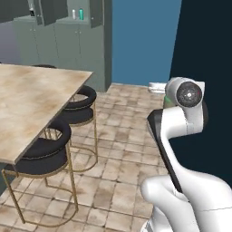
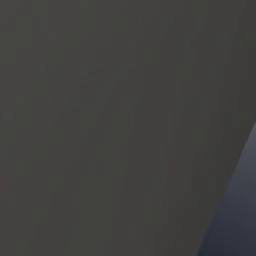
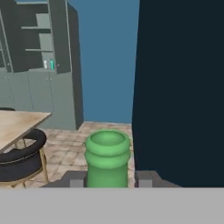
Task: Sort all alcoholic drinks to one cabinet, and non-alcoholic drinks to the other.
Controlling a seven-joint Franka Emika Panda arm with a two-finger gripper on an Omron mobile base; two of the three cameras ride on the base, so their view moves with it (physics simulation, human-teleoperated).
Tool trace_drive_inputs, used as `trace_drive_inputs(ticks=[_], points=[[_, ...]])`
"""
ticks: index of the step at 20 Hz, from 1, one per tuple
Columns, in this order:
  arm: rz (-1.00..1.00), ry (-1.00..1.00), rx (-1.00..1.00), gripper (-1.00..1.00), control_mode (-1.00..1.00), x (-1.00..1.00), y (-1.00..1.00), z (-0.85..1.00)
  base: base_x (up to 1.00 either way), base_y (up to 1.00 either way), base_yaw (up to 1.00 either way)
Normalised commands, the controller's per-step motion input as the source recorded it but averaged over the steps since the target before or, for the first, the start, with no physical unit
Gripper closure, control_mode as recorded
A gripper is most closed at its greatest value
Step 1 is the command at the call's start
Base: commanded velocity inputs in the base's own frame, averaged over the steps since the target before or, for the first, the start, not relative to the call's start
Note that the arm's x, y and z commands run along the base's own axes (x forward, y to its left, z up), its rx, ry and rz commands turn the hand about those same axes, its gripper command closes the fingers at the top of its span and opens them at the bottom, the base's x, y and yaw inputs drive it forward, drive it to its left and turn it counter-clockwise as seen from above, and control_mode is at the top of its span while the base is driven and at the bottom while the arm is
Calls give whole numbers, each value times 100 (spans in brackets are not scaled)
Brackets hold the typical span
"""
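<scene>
One green glass bottle (image 3: 107,158) sits pinched between the pincer (image 3: 108,178) fingers, with white bottle (image 1: 74,14) and teal bottle (image 1: 81,14) on the far cabinet shelf (image 1: 77,20).

One green glass bottle (image 3: 107,159). Two small bottles on the far cabinet shelf: one white bottle (image 1: 74,14), one teal bottle (image 1: 81,14). Three black stools: nearer stool (image 1: 43,154), farther stool (image 1: 80,106), stool partly hidden behind the worktop. One worktop (image 1: 27,99).
</scene>
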Motion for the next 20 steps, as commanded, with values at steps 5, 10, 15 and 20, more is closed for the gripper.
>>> trace_drive_inputs(ticks=[5, 10, 15, 20], points=[[0, 0, 0, 100, 100, 0, 0, 0, 53, -77, 27], [0, 0, 0, 100, 100, 0, 0, 0, 57, -72, 28], [0, 0, 0, 100, 100, 0, 0, 0, 63, -71, 30], [0, 0, 0, 100, 100, 0, 0, 0, 64, -68, 33]])
